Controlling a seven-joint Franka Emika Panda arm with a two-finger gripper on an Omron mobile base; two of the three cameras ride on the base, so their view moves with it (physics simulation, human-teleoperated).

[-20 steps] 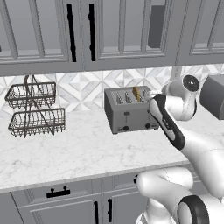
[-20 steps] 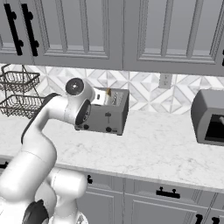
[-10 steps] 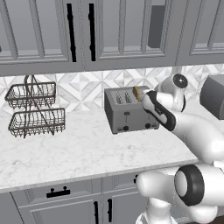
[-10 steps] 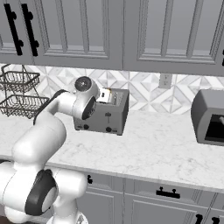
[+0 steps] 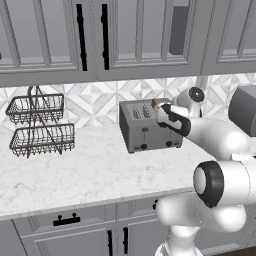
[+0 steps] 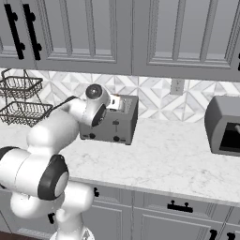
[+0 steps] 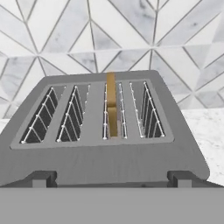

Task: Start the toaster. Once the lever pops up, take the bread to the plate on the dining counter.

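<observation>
The gripper (image 5: 159, 113) hung over the toaster (image 5: 146, 131), jaws apparently spread wide and empty; the bread (image 7: 112, 105) stood in the toaster's third slot.

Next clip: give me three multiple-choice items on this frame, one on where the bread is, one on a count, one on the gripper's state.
1. Where is the bread?
A. in a toaster slot
B. on the counter
C. in the wire basket

2. How many slots does the toaster have?
A. two
B. four
C. six

3. The gripper is:
A. shut on the bread
B. open, holding nothing
C. shut on a lever

Answers: 1 A, the tan slice stands in the third slot from the left in the hand view. 2 B, four wire-lined slots show there. 3 B, the bread sits untouched in its slot.
</observation>
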